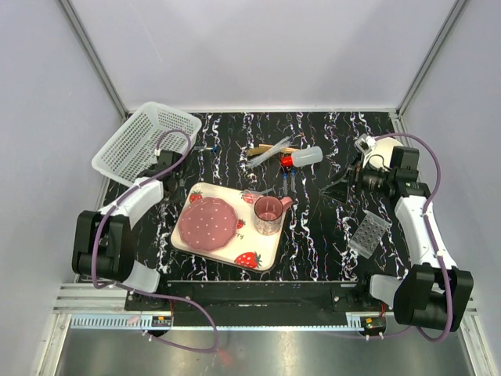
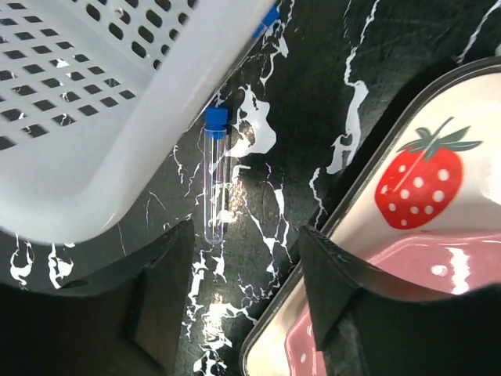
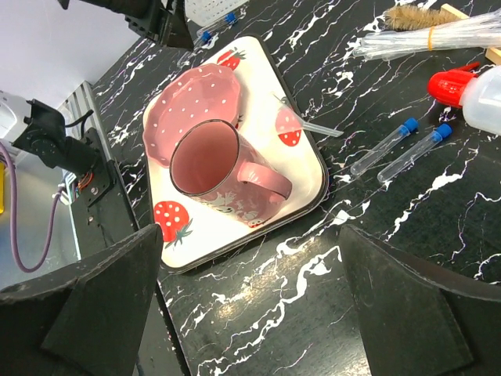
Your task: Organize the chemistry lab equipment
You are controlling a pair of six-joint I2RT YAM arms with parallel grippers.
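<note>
I work on a black, white-veined table (image 1: pixel 329 258) between plain white walls, with my left gripper (image 2: pixel 246 231) and right gripper (image 3: pixel 250 231) both spread open, holding nothing. The strawberry tray (image 1: pixel 270 244) carries one pink plate (image 1: pixel 207 223) and one pink cup (image 1: pixel 268 214). Beyond the tray lie four blue-capped tubes (image 2: pixel 214 180) and one red-capped bottle (image 1: pixel 301 157), with one clear rack (image 1: pixel 369 233) to its right and one white basket (image 1: pixel 145 141) to its far left.

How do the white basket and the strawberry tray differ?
The basket is white and full of holes; the tray is solid with strawberry prints. The basket sits tilted at the far left corner; the tray lies flat, holding a plate and cup. Both are rectangular.
</note>
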